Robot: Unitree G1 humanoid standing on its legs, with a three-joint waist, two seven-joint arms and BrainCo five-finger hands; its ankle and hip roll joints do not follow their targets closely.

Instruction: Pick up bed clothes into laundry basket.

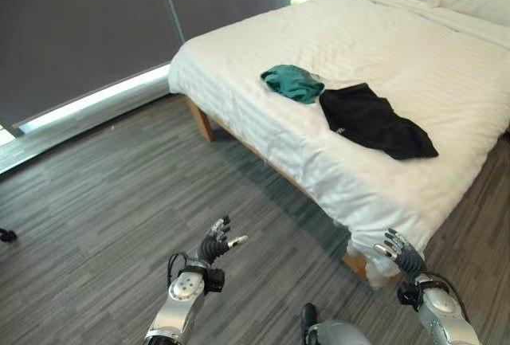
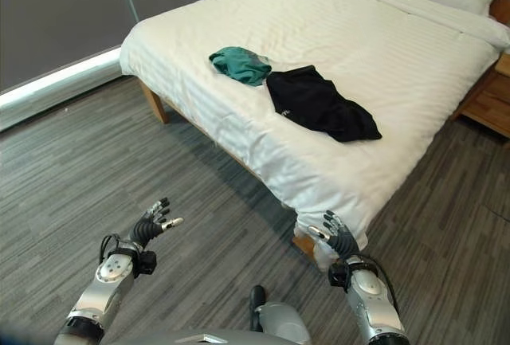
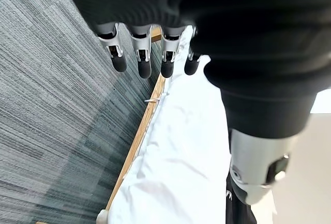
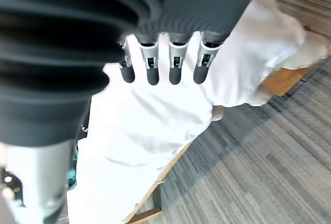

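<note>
Meanwhile crumpled teal garment (image 1: 292, 82) touches flat black garment (image 1: 374, 121) on bed (image 1: 374, 34); both hands empty, fingers relaxed.

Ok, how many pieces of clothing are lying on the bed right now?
2. A teal garment lies crumpled near the middle of the white bed, and a black garment is spread out beside it, closer to the near corner. More could be hidden under the covers.

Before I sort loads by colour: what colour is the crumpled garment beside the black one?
Teal green garment, clearest in the left eye view.
</note>
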